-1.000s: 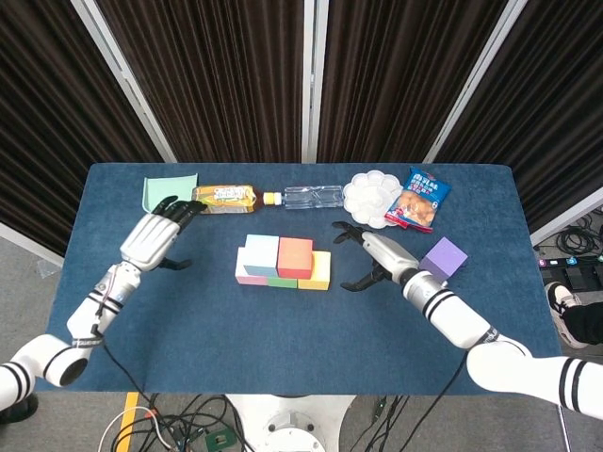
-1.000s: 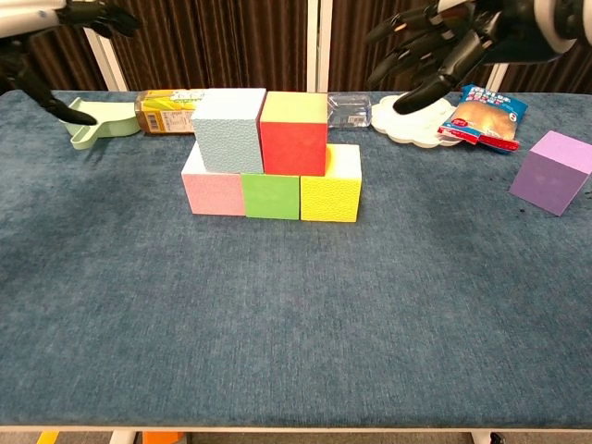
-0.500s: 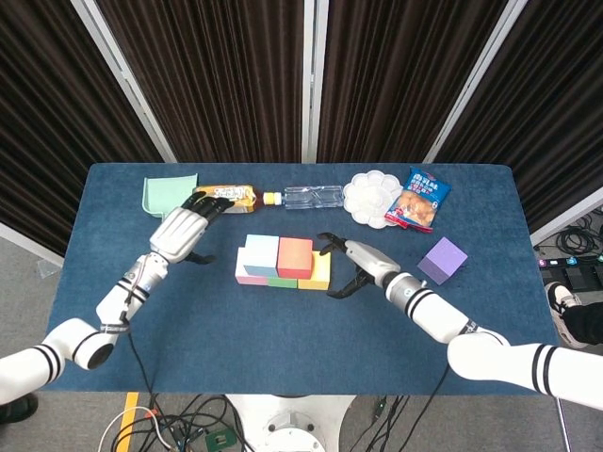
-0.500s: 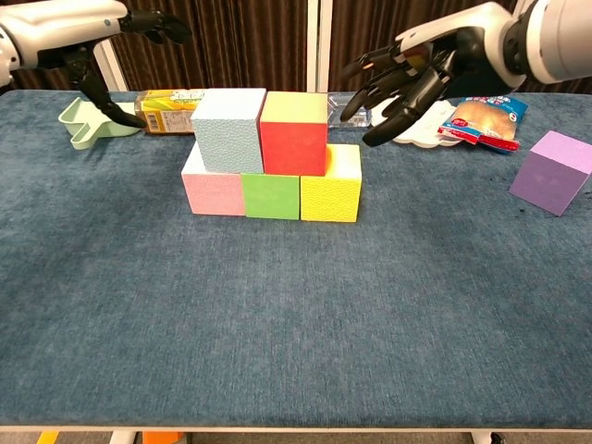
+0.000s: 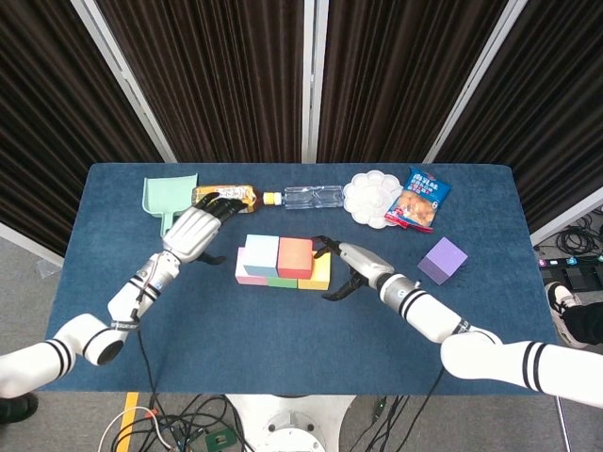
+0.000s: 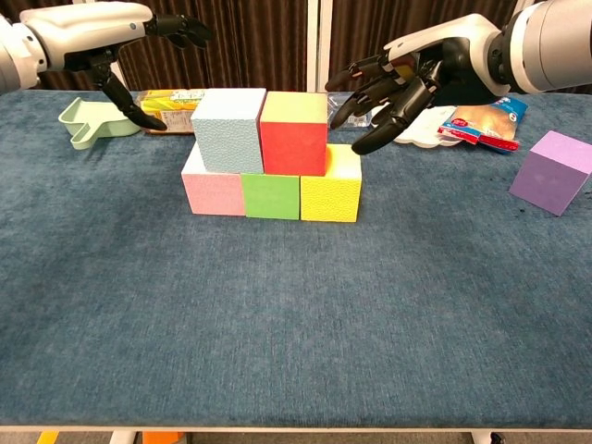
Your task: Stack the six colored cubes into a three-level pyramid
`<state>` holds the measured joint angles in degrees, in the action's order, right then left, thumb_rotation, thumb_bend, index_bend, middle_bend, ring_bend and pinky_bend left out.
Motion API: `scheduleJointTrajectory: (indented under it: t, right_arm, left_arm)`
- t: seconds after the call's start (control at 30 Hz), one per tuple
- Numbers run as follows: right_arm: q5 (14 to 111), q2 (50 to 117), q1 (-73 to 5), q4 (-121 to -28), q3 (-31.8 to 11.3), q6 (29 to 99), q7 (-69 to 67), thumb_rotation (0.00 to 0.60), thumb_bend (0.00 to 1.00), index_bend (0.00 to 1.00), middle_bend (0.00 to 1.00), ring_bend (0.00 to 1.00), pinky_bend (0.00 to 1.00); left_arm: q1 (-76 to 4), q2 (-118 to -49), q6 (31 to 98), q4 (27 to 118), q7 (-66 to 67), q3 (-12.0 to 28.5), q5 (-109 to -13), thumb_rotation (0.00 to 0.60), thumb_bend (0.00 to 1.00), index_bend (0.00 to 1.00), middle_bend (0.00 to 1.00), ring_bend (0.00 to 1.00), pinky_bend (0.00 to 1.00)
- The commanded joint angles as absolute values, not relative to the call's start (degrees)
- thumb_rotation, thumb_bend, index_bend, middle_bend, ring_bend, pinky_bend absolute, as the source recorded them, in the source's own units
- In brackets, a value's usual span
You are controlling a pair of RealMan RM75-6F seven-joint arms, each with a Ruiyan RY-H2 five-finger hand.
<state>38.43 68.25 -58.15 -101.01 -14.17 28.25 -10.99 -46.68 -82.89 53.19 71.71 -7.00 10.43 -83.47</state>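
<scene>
A pink cube [image 6: 213, 191], a green cube [image 6: 271, 196] and a yellow cube [image 6: 330, 193] form a row in mid-table. On them sit a light blue cube [image 6: 228, 130] and a red cube [image 6: 294, 132]. The same stack shows from above, with the red cube [image 5: 295, 256] beside the light blue cube [image 5: 262, 252]. A purple cube [image 6: 551, 171] [image 5: 442, 260] stands alone at the right. My right hand [image 6: 398, 81] [image 5: 345, 265] hovers open just right of the stack. My left hand [image 6: 129, 37] [image 5: 196, 232] is open, above and left of the stack.
Along the far edge lie a green scoop [image 5: 165, 197], a tea bottle [image 5: 224, 196], a clear water bottle [image 5: 306, 197], a white palette dish [image 5: 371, 198] and a snack bag [image 5: 418, 200]. The blue table [image 6: 296, 324] has free room in front.
Both hands have closed in on the stack: the right one moved left from near the purple cube, the left one moved right from the scoop. The cubes have not moved.
</scene>
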Motion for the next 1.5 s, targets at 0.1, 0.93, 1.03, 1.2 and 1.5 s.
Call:
scheduleJointTrajectory:
  t: [0.1,0.93,1.03,1.2,1.5]
  right_arm:
    - [38.6,68.5,-58.6,-100.8,-13.8,28.3,-11.1,0.6,0.12,0.0,0.2,0.0,0.0]
    - [38.4,69.7,-60.4,-99.9,-12.2,29.0,-11.1,0.6,0.13,0.0,0.2,0.0,0.0]
    - [38.6,69.4,-60.2,-100.2,-12.2,29.3,-11.3,0.6,0.13,0.0,0.2,0.0,0.0]
    - [39.0,68.9,-60.0,-100.6,-12.1,29.4,-11.3,0.6,0.13,0.0,0.2,0.0,0.0]
    - [39.9,66.4,-59.4,-102.2,-11.7,30.0,-10.9,0.6,0.14,0.0,0.2,0.0,0.0]
  left_arm:
    - [-47.1,-83.0,53.1,71.7,-6.7,10.2,-83.3,0.6,0.09,0.1,0.09,0.11,0.08]
    - [-48.8,-84.1,53.4,71.8,-6.3,9.1,-83.1,0.6,0.09,0.1,0.09,0.11,0.08]
    - [-48.9,-84.0,53.5,72.2,-5.8,9.1,-83.1,0.6,0.09,0.1,0.09,0.11,0.08]
    - [-49.0,-83.8,53.4,72.9,-5.1,8.9,-82.7,0.6,0.09,0.1,0.09,0.11,0.08]
    - [-48.0,-82.5,54.3,74.2,-4.7,8.6,-82.0,0.6,0.09,0.1,0.09,0.11,0.08]
